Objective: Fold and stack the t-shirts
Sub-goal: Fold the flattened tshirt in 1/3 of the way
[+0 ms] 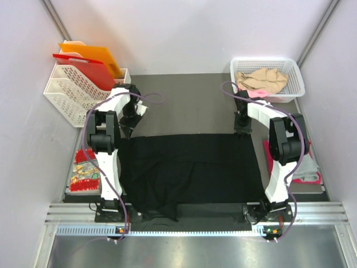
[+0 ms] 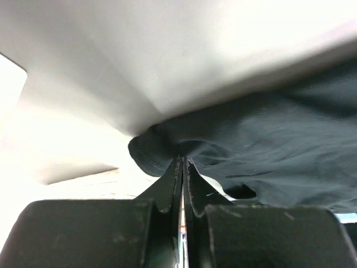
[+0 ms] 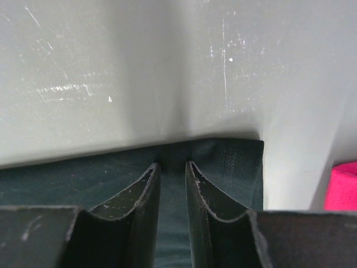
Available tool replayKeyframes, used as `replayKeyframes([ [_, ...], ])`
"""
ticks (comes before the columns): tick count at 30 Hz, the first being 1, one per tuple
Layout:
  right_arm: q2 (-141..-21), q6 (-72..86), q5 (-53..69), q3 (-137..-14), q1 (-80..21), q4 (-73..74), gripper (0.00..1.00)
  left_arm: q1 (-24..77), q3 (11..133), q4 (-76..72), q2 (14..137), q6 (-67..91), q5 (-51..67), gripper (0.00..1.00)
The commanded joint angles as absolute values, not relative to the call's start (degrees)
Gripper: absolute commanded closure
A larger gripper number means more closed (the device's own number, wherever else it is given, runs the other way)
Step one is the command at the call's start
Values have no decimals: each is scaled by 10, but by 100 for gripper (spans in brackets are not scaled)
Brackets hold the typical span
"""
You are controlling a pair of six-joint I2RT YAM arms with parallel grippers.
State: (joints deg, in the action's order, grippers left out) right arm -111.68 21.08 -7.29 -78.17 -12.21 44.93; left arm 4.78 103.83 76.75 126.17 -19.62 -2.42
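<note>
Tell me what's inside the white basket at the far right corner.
The white basket holds a crumpled beige t-shirt, with a bit of pink cloth showing at its near edge. Anything beneath them is covered.

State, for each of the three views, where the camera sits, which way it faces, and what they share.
Top external: above and behind, looking down at the table; left arm and right arm show.
Left wrist: looks along the left gripper, shut above the black t-shirt.
Right wrist: looks down past the right gripper, jaws apart over the shirt's corner.
Shared: the black t-shirt.
</note>
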Motion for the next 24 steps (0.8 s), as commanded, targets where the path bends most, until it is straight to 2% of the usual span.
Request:
replayKeyframes([
  [1, -1131, 206, -99, -759, -114, 404, 75, 56, 1072, 816, 1247, -190, -6, 96],
  [7, -1153, 207, -91, -785, -120, 414, 75, 98, 1092, 863, 1215, -202, 37, 95],
  [15, -1149, 209, -91, -808, -128, 434, 75, 119, 962, 853, 1194, -212, 61, 94],
  [18, -1124, 210, -93, -791, -132, 430, 75, 119, 933, 832, 1180, -204, 49, 94],
  [21, -1114, 211, -95, -775, -134, 419, 75, 119, 897, 769, 1162, -184, 38, 100],
  [24, -1109, 213, -93, -766, -135, 409, 75, 119, 867, 691, 1147, -163, 12, 100],
])
